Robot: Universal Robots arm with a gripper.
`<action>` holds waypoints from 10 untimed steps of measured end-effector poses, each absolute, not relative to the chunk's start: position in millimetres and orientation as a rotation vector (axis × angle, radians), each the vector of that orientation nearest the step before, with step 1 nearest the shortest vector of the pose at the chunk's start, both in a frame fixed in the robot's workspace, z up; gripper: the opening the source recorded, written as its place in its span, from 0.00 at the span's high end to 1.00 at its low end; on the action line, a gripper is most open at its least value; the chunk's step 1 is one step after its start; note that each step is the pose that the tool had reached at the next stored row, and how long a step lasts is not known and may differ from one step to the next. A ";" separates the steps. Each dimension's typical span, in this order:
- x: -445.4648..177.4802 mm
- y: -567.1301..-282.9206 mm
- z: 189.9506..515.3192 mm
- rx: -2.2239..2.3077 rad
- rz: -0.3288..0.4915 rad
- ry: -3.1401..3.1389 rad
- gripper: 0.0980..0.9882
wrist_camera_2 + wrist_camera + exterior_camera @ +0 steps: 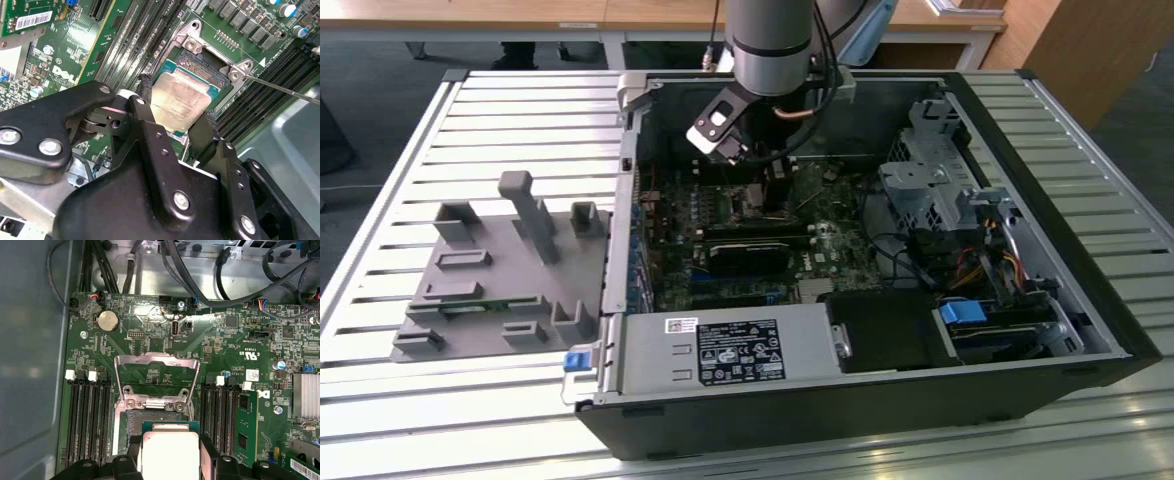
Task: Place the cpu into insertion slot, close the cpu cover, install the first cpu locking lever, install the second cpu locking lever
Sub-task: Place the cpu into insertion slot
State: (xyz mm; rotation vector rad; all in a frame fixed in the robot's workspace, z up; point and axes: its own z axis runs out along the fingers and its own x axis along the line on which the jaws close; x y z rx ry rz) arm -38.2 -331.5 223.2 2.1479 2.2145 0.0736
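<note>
The cpu point(181, 100) is a silver-topped square chip with a green edge. It sits between the two black fingers point(145, 100) of my gripper point(177, 102), which is shut on it. The chip hangs tilted just over the insertion slot point(200, 62), whose pin field shows past the chip's far edge. In the first wrist view the cpu point(167, 452) lies between the fingers, with the slot point(132, 422) beside it. The cpu cover point(157, 358) is swung open and lies back over the green board. A thin metal lever point(280, 89) sticks out beside the slot. In the exterior view my gripper point(771, 188) reaches down into the open computer case.
Long black memory slots point(90, 425) flank the socket, and a green memory module point(246, 425) stands in one. Black cables point(200, 275) run along the case wall. A drive cage point(927, 180) and a power supply point(720, 350) fill the case. A grey fixture point(507, 270) lies on the slatted table.
</note>
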 end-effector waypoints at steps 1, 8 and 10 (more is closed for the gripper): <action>-38.2 -331.5 222.6 2.147 0.072 2.214 0.50; -38.2 -331.5 219.6 2.145 0.067 2.212 0.50; -38.2 -331.5 218.9 2.145 0.067 2.212 0.50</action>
